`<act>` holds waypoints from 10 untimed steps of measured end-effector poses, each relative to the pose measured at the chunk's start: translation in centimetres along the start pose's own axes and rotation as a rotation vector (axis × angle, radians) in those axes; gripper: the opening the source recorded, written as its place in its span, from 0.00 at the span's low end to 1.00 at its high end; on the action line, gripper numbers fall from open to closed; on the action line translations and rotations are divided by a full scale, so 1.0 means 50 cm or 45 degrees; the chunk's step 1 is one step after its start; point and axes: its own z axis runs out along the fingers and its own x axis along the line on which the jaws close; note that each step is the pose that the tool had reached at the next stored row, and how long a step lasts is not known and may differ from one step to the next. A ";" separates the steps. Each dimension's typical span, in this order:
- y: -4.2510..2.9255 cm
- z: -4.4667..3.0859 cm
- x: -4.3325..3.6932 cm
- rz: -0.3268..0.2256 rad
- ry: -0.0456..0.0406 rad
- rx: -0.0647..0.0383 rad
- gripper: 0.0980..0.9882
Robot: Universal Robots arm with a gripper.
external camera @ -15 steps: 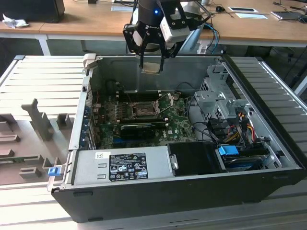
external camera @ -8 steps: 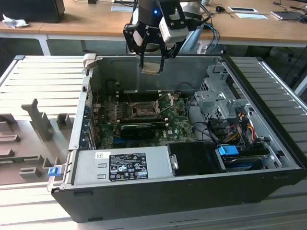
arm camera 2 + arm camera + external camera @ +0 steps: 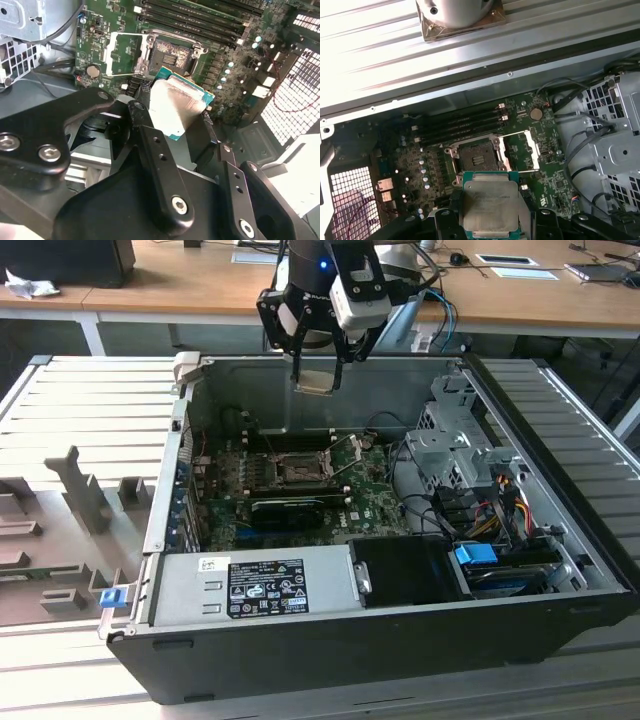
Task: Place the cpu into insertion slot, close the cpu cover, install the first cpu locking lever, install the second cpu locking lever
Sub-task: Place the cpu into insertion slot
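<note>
My gripper [image 3: 315,378] hangs above the motherboard in the open computer case, shut on the cpu [image 3: 314,383]. In both wrist views the cpu [image 3: 177,102] [image 3: 490,205] is a silvery square chip on a green edge, pinched between the black fingers [image 3: 145,132]. Below it on the green motherboard lies the insertion slot [image 3: 298,472] [image 3: 172,52] [image 3: 477,155], its dark centre bare. The cpu cover [image 3: 125,52] [image 3: 527,149] is swung open beside the slot.
Long black memory slots [image 3: 460,125] run along one side of the socket, and more of them lie on the near side. A power supply [image 3: 255,585] fills the case front; a drive cage [image 3: 455,440] and cables stand at the exterior view's right.
</note>
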 end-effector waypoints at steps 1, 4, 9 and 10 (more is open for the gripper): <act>0.000 0.000 0.000 0.006 -0.001 0.000 0.48; 0.000 0.000 0.000 0.022 -0.002 0.000 0.48; 0.000 0.000 0.000 0.047 -0.004 -0.001 0.48; 0.000 0.000 0.000 0.054 -0.005 -0.001 0.48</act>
